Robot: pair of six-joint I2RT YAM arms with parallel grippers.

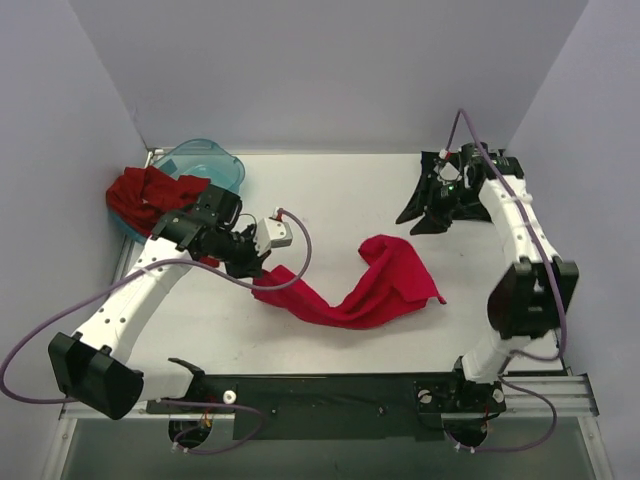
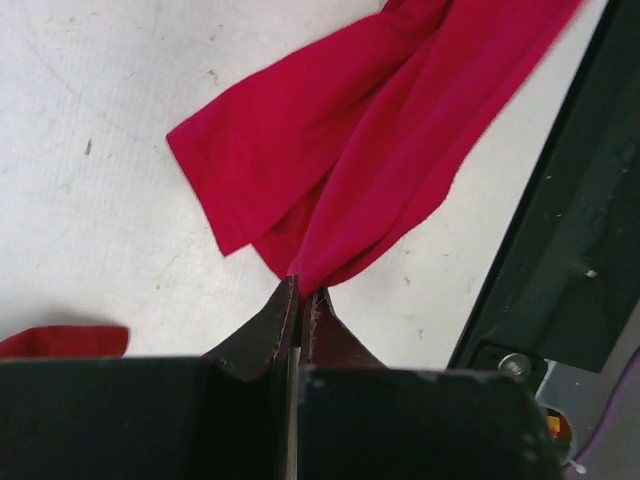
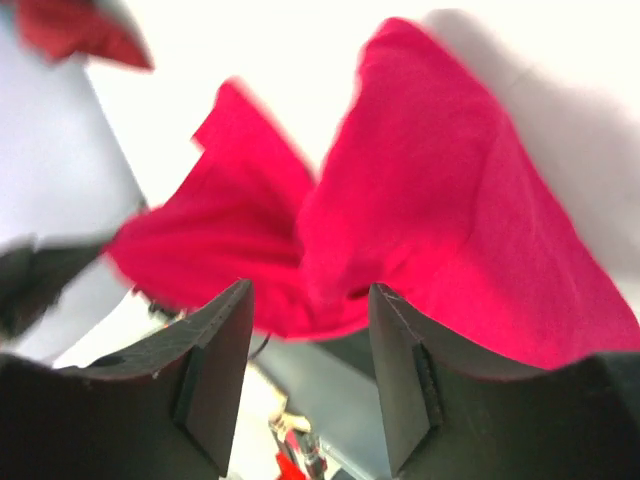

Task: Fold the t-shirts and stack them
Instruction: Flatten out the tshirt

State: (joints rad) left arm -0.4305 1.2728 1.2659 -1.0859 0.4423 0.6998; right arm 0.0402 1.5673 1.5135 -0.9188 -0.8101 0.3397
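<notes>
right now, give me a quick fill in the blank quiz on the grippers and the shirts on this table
1. The left gripper is ___ on an edge of the crimson-pink t-shirt.
2. The right gripper holds nothing; its jaws stand ___.
3. The brick-red t-shirt lies bunched against the ___ plastic tub.

Missing words: shut; open; teal

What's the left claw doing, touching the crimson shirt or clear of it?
Touching. The left wrist view shows the left claw shut, its two fingertips pinched together on a bunched edge of the crimson shirt, with no gap between them.
</notes>
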